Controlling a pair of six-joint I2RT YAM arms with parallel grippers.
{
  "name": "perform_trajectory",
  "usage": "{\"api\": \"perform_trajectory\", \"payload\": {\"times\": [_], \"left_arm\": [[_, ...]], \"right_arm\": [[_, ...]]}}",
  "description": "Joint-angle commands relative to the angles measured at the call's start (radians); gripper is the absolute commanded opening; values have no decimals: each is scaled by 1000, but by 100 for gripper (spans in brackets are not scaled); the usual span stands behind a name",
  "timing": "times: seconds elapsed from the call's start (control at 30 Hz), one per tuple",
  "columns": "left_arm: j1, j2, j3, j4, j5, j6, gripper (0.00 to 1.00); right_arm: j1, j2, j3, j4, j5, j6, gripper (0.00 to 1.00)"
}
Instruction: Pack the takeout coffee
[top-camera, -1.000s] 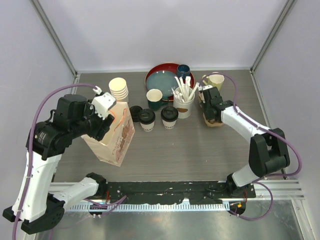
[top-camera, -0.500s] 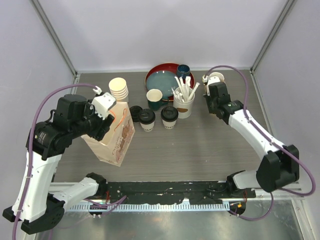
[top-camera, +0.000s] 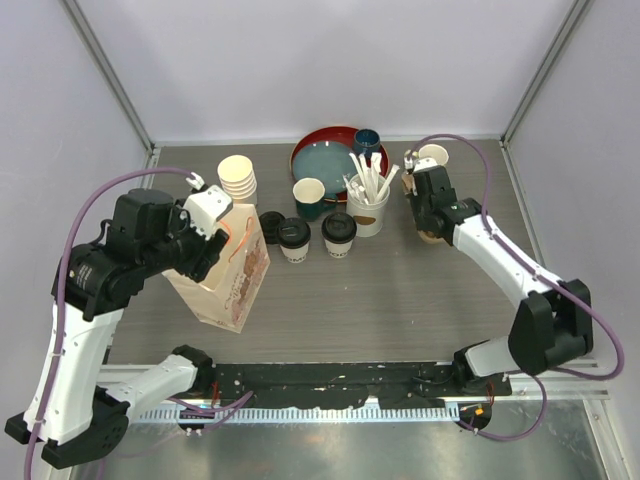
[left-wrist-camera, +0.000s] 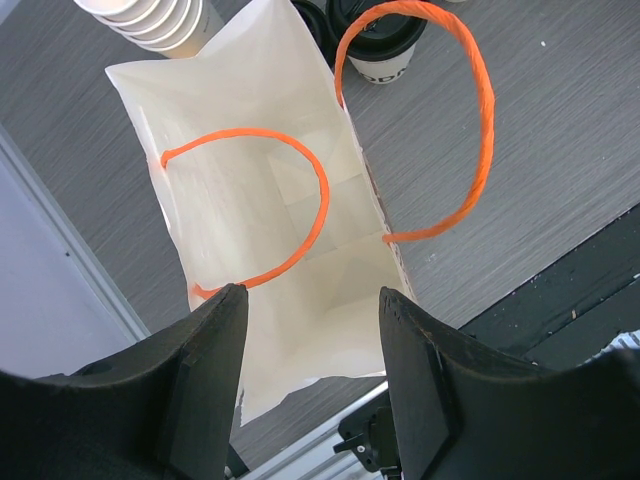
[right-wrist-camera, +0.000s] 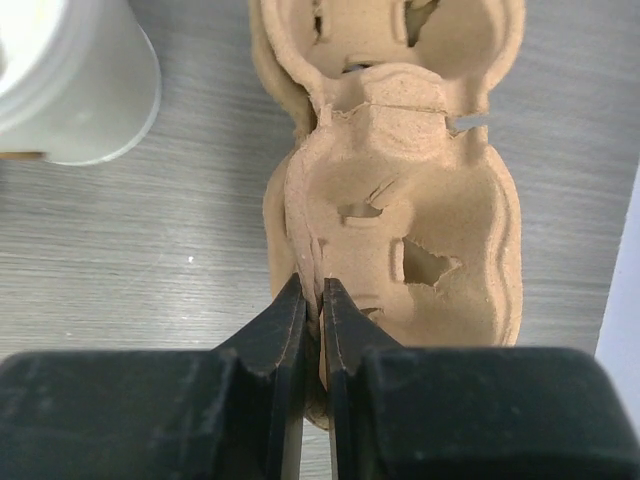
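Gripper of right arm (right-wrist-camera: 317, 290) tight on carrier (right-wrist-camera: 450, 180)

The left arm (top-camera: 62, 370) and right arm (top-camera: 495, 255) are white with black joints and looping purple cables (top-camera: 140, 173); the left claw (left-wrist-camera: 312, 300) and right claw (right-wrist-camera: 313, 295) are matte black.

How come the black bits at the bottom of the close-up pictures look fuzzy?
Left wrist view: the left gripper's fingers sit close to the lens, so they blur, while the paper bag is sharp and bright white. Right wrist view: the right gripper's fingers look softer than the crisp cup carrier. Top view: even light, faint shadows.
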Motion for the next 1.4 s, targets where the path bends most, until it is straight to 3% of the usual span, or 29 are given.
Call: {"api": "perform_trajectory", "payload": {"times": [0.0, 0.13, 0.23, 0.33, 0.47, 0.57, 0.73, 0.93, 1.1, 1.37], "left_arm": [[-8, 0, 25, -48, 2, 18, 59], [-10, 1, 31, -49, 4, 18, 59], [-8, 1, 31, -49, 5, 18, 59], [-8, -3, 28, -49, 5, 17, 59], [-8, -5, 21, -49, 2, 18, 59], [-10, -2, 21, -46, 2, 18, 59], [-10, -3, 16, -45, 5, 17, 59], [-8, -2, 10, -40, 10, 14, 60], [-8, -2, 10, -38, 13, 15, 60], [-8, -3, 8, -40, 13, 15, 60]], "right_arm": [[29, -144, 14, 101, 13, -41, 1], [27, -123, 14, 70, 86, -40, 1], [-13, -15, 57, -35, -67, 10, 1], [-14, 24, 44, -56, -49, 40, 1], [-14, -40, 39, 0, -50, 41, 1], [16, -113, 68, 29, 35, -17, 1], [79, -256, -33, 174, 88, -32, 1], [-23, -94, -30, 34, 7, 75, 1], [-23, -129, -27, 35, -32, 92, 1], [-26, -157, 11, -3, 37, 66, 1]]}}
